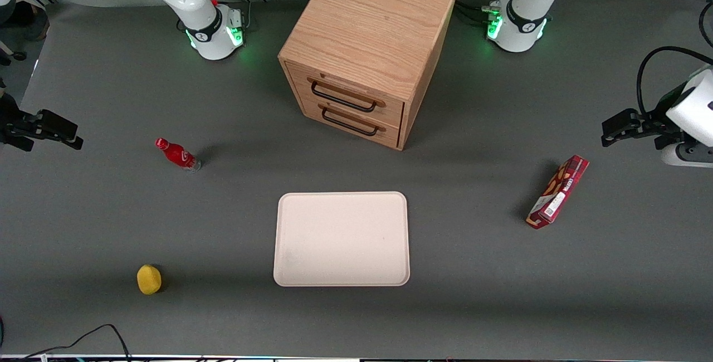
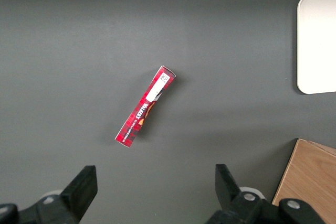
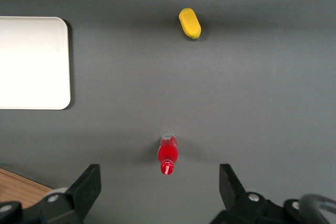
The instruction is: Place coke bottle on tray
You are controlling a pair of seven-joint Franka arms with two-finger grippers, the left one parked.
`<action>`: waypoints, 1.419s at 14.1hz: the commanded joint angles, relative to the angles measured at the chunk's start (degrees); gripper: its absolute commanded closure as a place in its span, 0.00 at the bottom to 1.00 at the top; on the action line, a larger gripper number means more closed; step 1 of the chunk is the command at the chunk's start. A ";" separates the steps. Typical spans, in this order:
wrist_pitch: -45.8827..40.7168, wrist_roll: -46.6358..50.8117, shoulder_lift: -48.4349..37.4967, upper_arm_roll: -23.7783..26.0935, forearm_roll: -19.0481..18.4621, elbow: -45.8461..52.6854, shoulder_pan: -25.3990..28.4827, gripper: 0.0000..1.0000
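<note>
The coke bottle (image 1: 178, 155) (image 3: 168, 152) is a tiny red bottle with a red cap and clear base. It stands on the grey table toward the working arm's end. The beige-pink tray (image 1: 342, 238) (image 3: 31, 61) (image 2: 317, 40) lies flat in front of the cabinet, nearer the front camera, with nothing on it. My right gripper (image 1: 71, 133) (image 3: 159, 182) hangs well above the table, farther toward the working arm's end than the bottle. Its fingers (image 3: 89, 182) are spread wide and hold nothing. The wrist camera looks down on the bottle's cap.
A wooden two-drawer cabinet (image 1: 367, 50) stands farther from the front camera than the tray. A yellow lemon-like object (image 1: 149, 279) (image 3: 189, 23) lies nearer the front camera than the bottle. A long red snack box (image 1: 558, 191) (image 2: 145, 106) lies toward the parked arm's end.
</note>
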 commanded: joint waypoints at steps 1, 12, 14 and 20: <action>-0.49 0.11 0.62 0.21 -0.92 0.80 0.15 0.00; -0.49 0.11 0.71 0.21 -0.83 0.62 0.24 0.00; -0.49 0.11 0.71 0.21 -0.83 0.71 0.24 0.00; -0.05 0.11 0.89 0.47 -0.83 -2.17 0.50 0.00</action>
